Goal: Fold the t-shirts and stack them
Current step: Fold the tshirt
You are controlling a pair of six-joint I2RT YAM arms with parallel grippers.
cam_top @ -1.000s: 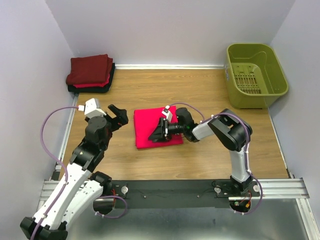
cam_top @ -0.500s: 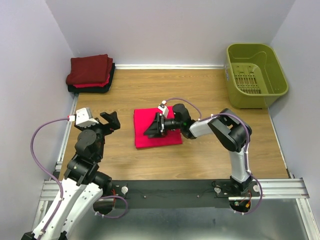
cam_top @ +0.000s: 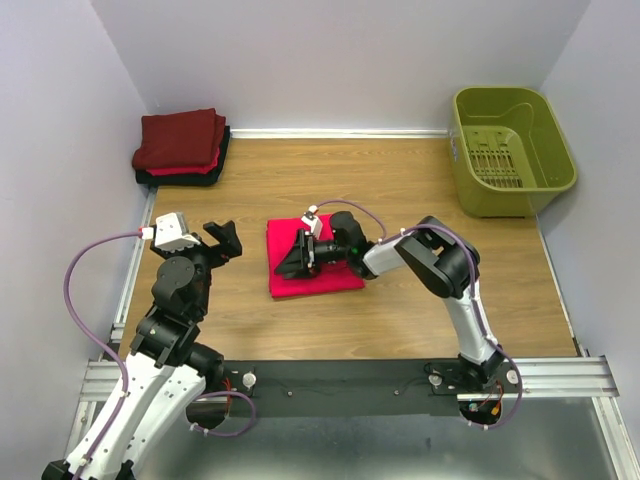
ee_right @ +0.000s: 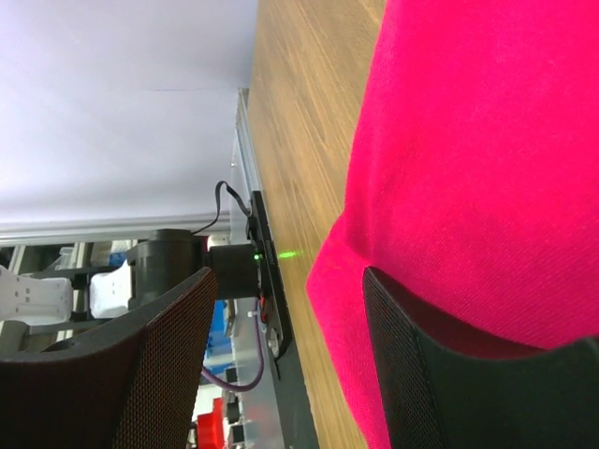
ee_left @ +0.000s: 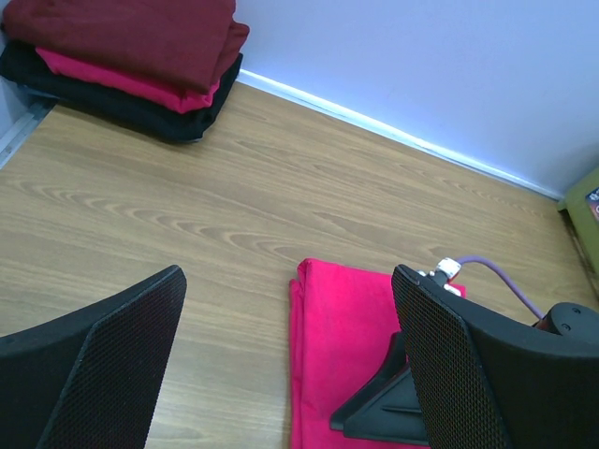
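Over the pink-red shirt (cam_top: 320, 283), your R gripper (cam_top: 286, 260) stands part open, jaws astride the shirt's edge, nothing clamped; one finger (ee_right: 449, 393) hides some cloth, contact unclear; R arm reaches low & flat across the shirt from its right; L gripper (cam_top: 222, 235), just left of the shirt, gapes wide, empty; folded stack (cam_top: 180, 145) sits well back-left of it.
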